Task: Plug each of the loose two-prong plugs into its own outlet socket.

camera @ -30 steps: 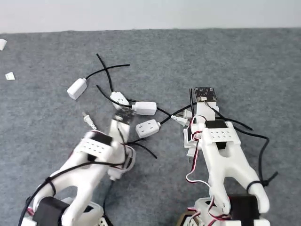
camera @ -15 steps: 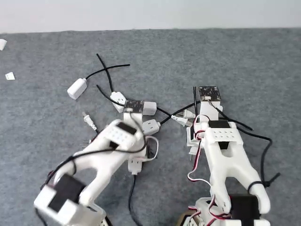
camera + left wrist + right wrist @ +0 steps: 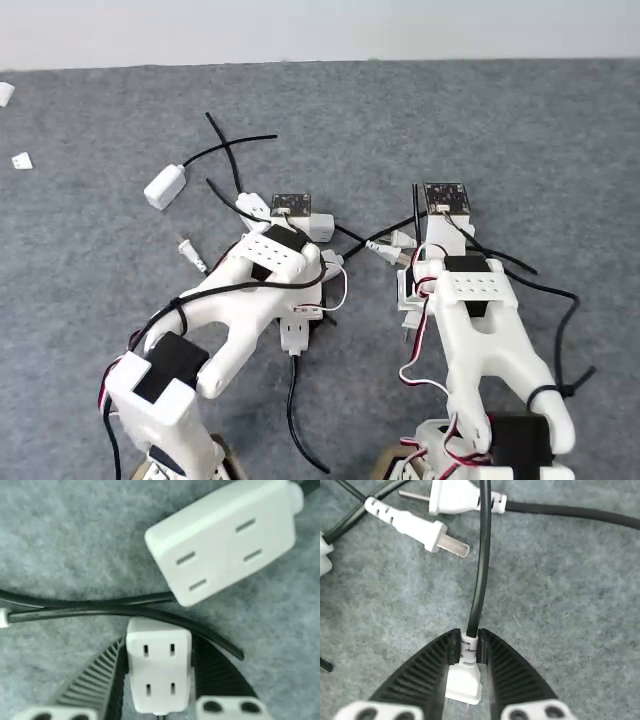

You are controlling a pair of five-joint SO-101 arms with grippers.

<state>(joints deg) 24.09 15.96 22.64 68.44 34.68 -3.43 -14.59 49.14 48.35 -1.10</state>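
My left gripper [image 3: 159,645] is opening around a white outlet socket [image 3: 159,675] with two pairs of slots, its black fingers [image 3: 102,672] on both sides. A second, larger white outlet socket [image 3: 225,535] lies just beyond it, past two black cables [image 3: 90,607]. My right gripper [image 3: 468,636] is shut on a white two-prong plug [image 3: 464,679] whose black cord [image 3: 482,555] runs away from it. Two loose white plugs [image 3: 415,526] [image 3: 462,497] lie on the carpet ahead of it. In the high view the left arm [image 3: 270,258] covers the smaller socket, and the right arm [image 3: 465,290] stands beside it.
Grey carpet [image 3: 540,150] covers the table. A third white outlet socket [image 3: 165,187] lies at the far left with its cable. A small loose plug [image 3: 190,256] lies left of the left arm. Black cords [image 3: 230,150] cross between the arms. White scraps [image 3: 20,161] sit at the far left edge.
My left arm has swung right and forward over the small outlet socket and is opening around it. The right arm has stayed where it was, holding its plug.
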